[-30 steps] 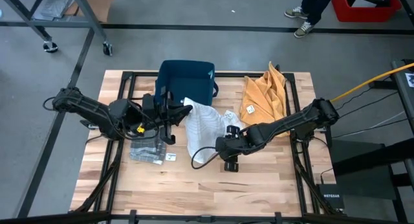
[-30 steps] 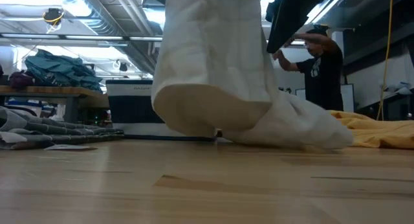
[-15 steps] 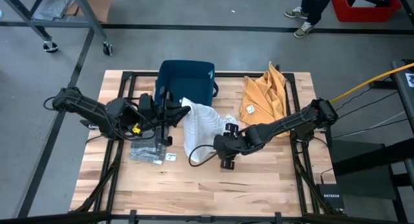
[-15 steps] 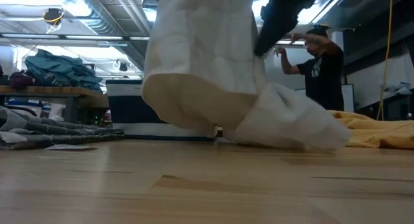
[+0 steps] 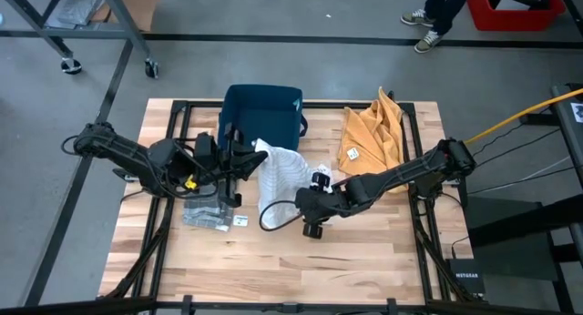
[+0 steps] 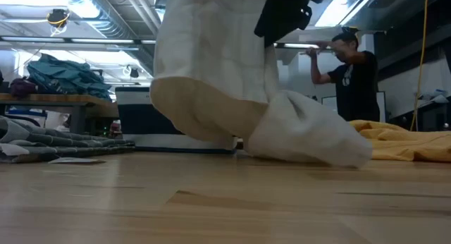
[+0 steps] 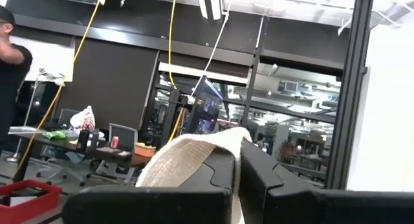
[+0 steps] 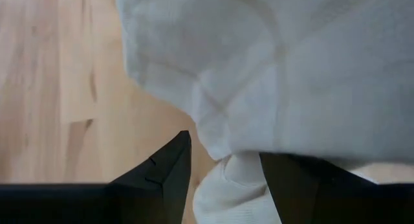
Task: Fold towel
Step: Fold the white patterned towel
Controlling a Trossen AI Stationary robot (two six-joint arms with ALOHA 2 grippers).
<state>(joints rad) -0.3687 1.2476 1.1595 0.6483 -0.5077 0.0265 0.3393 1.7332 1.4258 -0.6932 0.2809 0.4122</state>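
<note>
While the white towel (image 5: pixel 278 174) hangs bunched near the middle of the bench (image 5: pixel 273 269), the left hand (image 5: pixel 244 157) has a corner of it pinched tight between pressed-together fingers and lifted clear of the wood, as the left wrist view shows with cloth (image 7: pixel 187 162) draped over the fingers. From the low view, the towel (image 6: pixel 225 75) drops in a thick fold whose lower part rests on the bench. The right hand (image 5: pixel 305 206) sits low at the towel's near side, its fingers (image 8: pixel 168 169) spread with a roll of cloth (image 8: pixel 236 185) lying between them; I'd judge it has not yet closed on anything. To do this step well, I think the right hand should close on a true edge or corner, not on the rolled bulk, or the towel will lift as a lump. Once both hands hold, they ought to draw apart and upward so the cloth hangs flat before it is laid down. Crowding matters too: a blue bin stands at the far edge, an orange cloth (image 5: pixel 373 133) toward the far right corner, and a grey bundle (image 5: pixel 205 210) just beside the left arm, so the spreading is best kept over the bare near part of the bench.
</note>
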